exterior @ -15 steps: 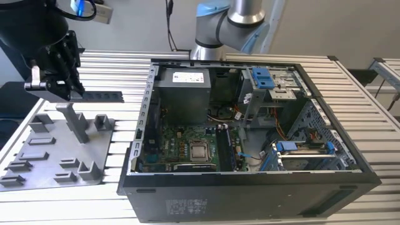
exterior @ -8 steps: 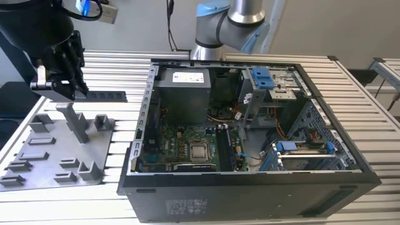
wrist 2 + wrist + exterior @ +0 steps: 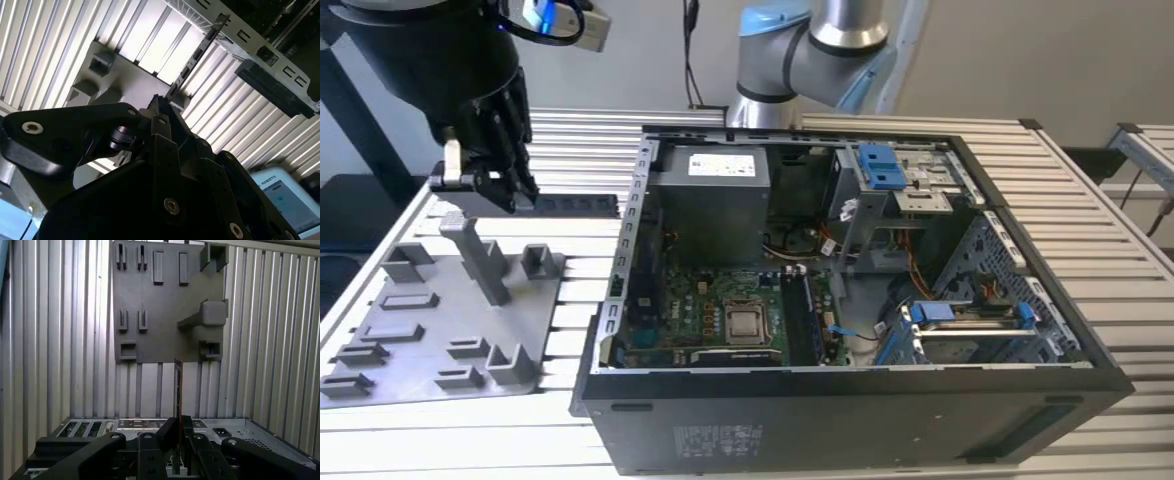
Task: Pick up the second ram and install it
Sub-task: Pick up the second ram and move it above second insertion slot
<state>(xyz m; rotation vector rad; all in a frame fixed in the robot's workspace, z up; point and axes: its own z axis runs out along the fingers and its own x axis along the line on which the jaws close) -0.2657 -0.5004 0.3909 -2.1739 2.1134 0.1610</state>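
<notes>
My gripper (image 3: 494, 185) hangs at the exterior view's left, above the far end of the grey fixture tray (image 3: 400, 330) and beside the open computer case (image 3: 854, 400). It is shut on the second ram (image 3: 576, 204), a thin dark card that sticks out sideways from the fingers toward the case. In the second wrist view the ram (image 3: 195, 57) reaches out from the gripper (image 3: 161, 107) toward the case. In the first wrist view the ram (image 3: 177, 385) shows edge-on, rising from the gripper (image 3: 178, 425) in front of the tray (image 3: 150, 315). The memory slots (image 3: 803, 318) lie on the motherboard inside the case.
The fixture tray has upright posts (image 3: 483, 262) just below the gripper. Bright blue drive latches (image 3: 881, 165) and cables sit in the case's right half. The arm's base (image 3: 787, 60) stands behind the case. All of it rests on a ribbed aluminium table (image 3: 574, 150).
</notes>
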